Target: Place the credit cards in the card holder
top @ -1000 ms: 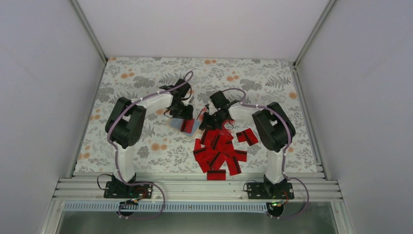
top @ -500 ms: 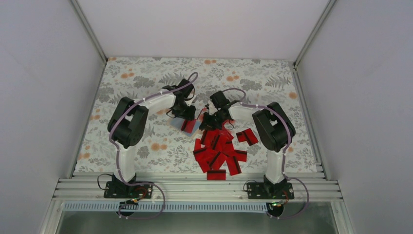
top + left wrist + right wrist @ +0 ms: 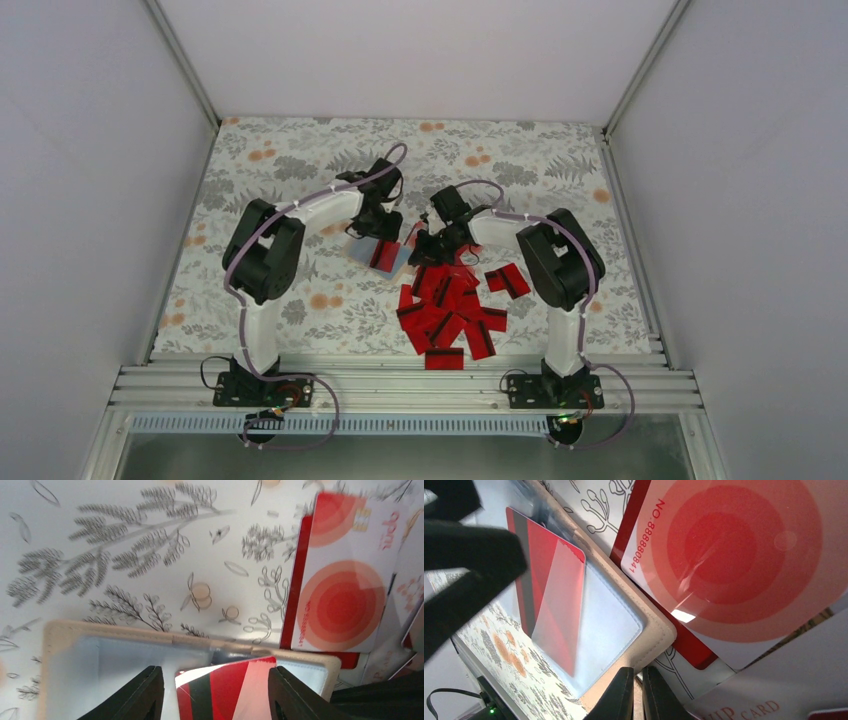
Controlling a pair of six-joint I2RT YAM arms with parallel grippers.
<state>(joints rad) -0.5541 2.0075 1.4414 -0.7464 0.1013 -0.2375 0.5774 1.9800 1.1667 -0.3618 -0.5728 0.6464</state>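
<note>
Left tool [image 3: 214, 672] edged back, wrist views show card [image 3: 541, 560] in card holder [image 3: 646, 637]

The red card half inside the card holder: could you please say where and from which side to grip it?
Probably the red card's exposed strip along its black stripe: the rest lies under the card holder's clear pocket. Come from the pocket's open side, low, working one finger under that long edge, since the card lies flat on the holder.
</note>
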